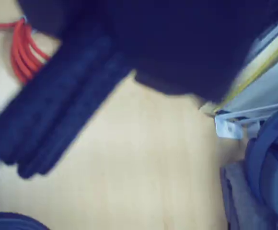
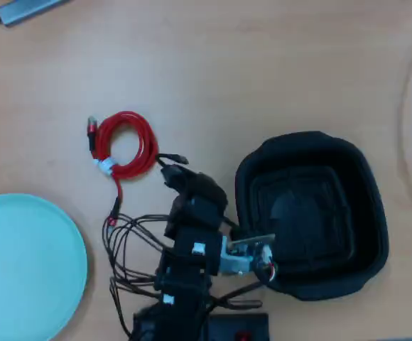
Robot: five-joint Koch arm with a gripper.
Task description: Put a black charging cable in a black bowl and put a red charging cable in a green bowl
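Observation:
The red charging cable [image 2: 124, 145] lies coiled on the wooden table, and part of it shows at the upper left of the wrist view [image 1: 24, 52]. My gripper [image 2: 169, 170] is just right of the coil and apart from it. In the blurred wrist view its jaws [image 1: 14, 165] lie close together on the thin black charging cable. The black bowl [image 2: 362, 213] stands to the right of the arm. The green bowl [image 2: 21, 266] sits at the lower left, empty.
A small dark plug [image 2: 180, 158] shows at the gripper tip. Thin black wires [image 2: 124, 241] loop over the table between the arm and the green bowl. A grey adapter [image 2: 25, 8] lies at the top left. Blue-grey and white objects [image 1: 268, 158] fill the wrist view's right edge.

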